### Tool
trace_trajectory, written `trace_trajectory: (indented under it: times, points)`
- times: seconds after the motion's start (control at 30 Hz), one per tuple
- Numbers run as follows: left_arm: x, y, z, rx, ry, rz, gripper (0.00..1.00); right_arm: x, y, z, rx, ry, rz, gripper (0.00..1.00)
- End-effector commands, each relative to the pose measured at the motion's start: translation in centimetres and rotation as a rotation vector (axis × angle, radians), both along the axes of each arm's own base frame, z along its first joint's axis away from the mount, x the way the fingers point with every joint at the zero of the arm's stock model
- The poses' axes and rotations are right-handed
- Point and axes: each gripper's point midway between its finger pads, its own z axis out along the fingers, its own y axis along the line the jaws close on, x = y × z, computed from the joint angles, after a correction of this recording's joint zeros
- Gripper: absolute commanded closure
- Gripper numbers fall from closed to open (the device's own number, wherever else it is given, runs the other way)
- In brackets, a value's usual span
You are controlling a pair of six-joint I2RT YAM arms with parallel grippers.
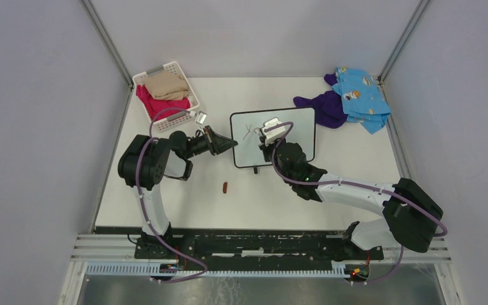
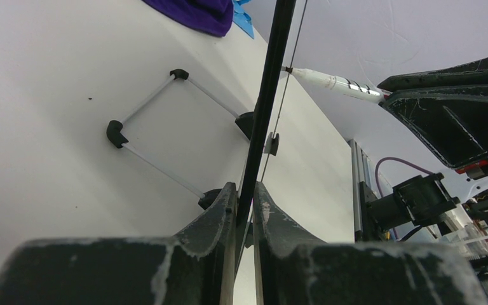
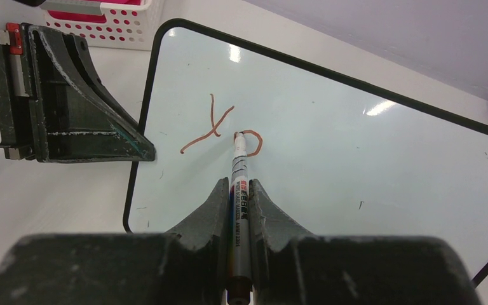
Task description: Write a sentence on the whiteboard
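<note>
**Position of work.** The whiteboard (image 1: 298, 127) lies near the middle of the table (image 1: 254, 203). Its long axis runs left to right in the overhead view. A basket (image 1: 189, 84) of clothes sits apart at the far left.

**Tools.** The left gripper (image 2: 246, 194) is pinched on the board's left edge. Its wrist view shows the black frame edge-on between the two pads, with no gap visible. The right gripper (image 3: 236, 187) is pressed together on a marker (image 3: 239, 168). The barrel runs out between the fingers and the tip touches the white surface.

**Progress.** Very little of the sentence (image 3: 215, 130) is down. There is a "y" and most of an "o" in thin reddish-brown strokes, in the board's upper left part, close to the clamped edge. I judge the task to be at an early stage.

**Governing relation.** The unwritten surface lies to the right of the tip in the right wrist view. That is along the board's long axis, away from the left gripper and toward the free right edge. The marker's barrel stands roughly across that axis.

The right arm is the one over the board. The left arm reaches only the edge and serves as a clamp.

**Assessment.** The next move is likely to close the "o" and then step the tip rightward along the line. The writing will move away from the held edge, so the board may be more liable to shift under the tip.
</note>
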Motion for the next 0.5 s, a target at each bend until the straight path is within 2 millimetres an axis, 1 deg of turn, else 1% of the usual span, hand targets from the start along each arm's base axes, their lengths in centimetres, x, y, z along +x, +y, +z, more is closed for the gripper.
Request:
trace_trajectory:
  times: [0.0, 0.13, 0.2, 0.3, 0.47]
  points:
    - [0.2, 0.0, 0.3, 0.004, -0.058, -0.005, 0.86, 0.0, 0.0, -0.2, 0.021, 0.01, 0.005, 1.0]
    - [0.2, 0.1, 0.1, 0.007, -0.053, -0.005, 0.86, -0.2, -0.3, -0.3, 0.02, 0.012, 0.0, 1.0]
    - [0.2, 0.1, 0.1, 0.008, -0.054, -0.005, 0.86, -0.3, -0.5, 0.1, 0.029, 0.006, -0.003, 1.0]
    - [0.2, 0.1, 0.2, 0.008, -0.055, -0.005, 0.86, -0.6, -0.8, 1.1, 0.047, -0.008, 0.001, 1.0]
    - [0.2, 0.0, 0.1, 0.009, -0.055, -0.005, 0.86, -1.1, -1.5, 3.4, 0.094, -0.054, 0.002, 1.0]
